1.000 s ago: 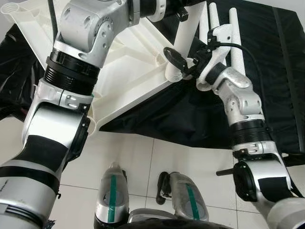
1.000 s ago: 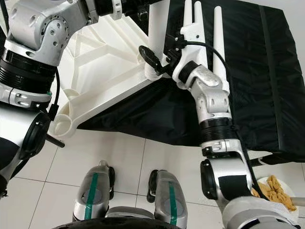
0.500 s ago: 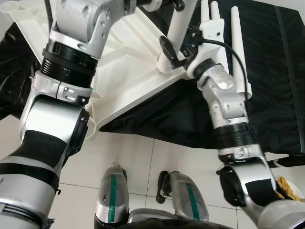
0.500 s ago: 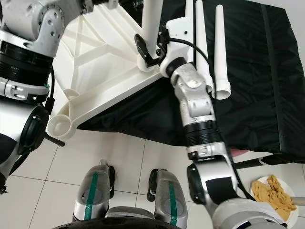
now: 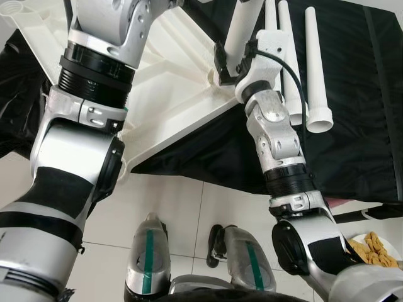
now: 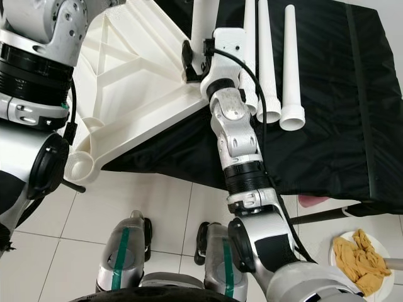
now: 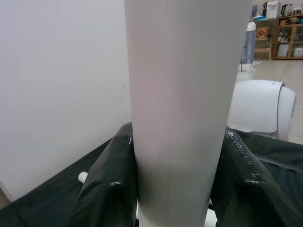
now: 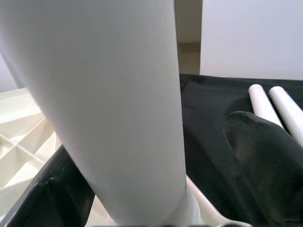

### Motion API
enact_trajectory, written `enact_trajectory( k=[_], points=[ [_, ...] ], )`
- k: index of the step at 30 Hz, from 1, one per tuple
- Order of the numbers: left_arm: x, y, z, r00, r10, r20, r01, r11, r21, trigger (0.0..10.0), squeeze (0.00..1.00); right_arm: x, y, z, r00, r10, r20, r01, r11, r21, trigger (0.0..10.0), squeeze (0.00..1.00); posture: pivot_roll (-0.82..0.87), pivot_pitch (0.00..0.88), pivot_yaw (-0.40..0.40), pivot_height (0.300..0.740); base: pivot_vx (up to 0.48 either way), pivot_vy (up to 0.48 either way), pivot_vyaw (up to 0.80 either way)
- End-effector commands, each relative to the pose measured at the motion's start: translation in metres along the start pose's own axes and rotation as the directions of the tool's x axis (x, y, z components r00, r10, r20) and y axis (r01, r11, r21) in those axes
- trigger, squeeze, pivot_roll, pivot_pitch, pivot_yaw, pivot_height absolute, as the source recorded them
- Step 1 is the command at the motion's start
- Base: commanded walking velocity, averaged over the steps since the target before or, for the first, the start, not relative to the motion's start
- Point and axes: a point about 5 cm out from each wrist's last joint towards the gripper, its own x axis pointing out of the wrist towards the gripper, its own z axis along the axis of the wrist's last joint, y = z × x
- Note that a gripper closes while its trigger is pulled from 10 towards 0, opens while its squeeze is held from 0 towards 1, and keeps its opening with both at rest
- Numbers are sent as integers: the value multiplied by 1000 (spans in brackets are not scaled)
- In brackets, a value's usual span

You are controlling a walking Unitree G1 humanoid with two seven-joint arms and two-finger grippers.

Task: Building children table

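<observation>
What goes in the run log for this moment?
left tool: shut on table leg | right tool: at leg base | tabletop: upside down | spare legs: on black cloth
</observation>
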Motion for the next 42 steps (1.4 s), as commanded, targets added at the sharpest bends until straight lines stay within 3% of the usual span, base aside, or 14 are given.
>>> enact_trajectory(
  k=[1,16,18,22,23,36,38,39,40,42],
  points=[
    [1,7,6,992,126,14,-127,992,16,10000,0,2,-3,0,999,-35,-5,35,999,-4,10000,0,113,17,-19,740,0,0,0],
    [4,3,6,993,115,16,-115,993,19,10000,0,6,5,9,999,-20,29,21,1000,-16,10000,0,111,15,-21,740,0,0,0],
    [6,2,6,994,110,18,-111,994,19,10000,0,6,5,10,999,-22,33,23,1000,-20,2549,0,109,11,-22,740,0,0,0],
    [6,2,6,994,109,19,-109,994,21,10000,0,6,5,9,999,-19,28,19,1000,-22,2824,0,110,10,-23,740,0,0,0],
    [6,2,6,994,108,20,-108,994,23,10000,0,6,6,8,1000,-16,20,16,1000,-21,0,0,110,9,-24,740,0,0,0],
    [8,-2,7,995,92,22,-93,995,33,10000,0,3,7,1,1000,6,-10,-6,999,-32,0,0,110,0,-27,740,0,0,0],
    [10,-5,6,996,75,37,-75,997,-6,10000,0,4,5,1,1000,3,-14,-3,1000,-31,0,0,110,0,-28,740,0,0,0],
    [9,-5,6,996,73,44,-72,997,-20,10000,1000,4,4,1,1000,-4,-14,4,1000,-29,5333,0,110,0,-28,740,0,0,0],
    [9,-7,5,997,61,48,-60,998,-26,10000,1000,4,2,1,1000,-16,-15,15,999,-30,10000,0,106,0,-26,740,0,0,0],
    [8,-9,4,998,40,50,-39,999,-32,10000,1000,4,-2,1,999,-32,-18,32,999,-22,10000,0,104,0,-26,740,0,0,0]
  ],
)
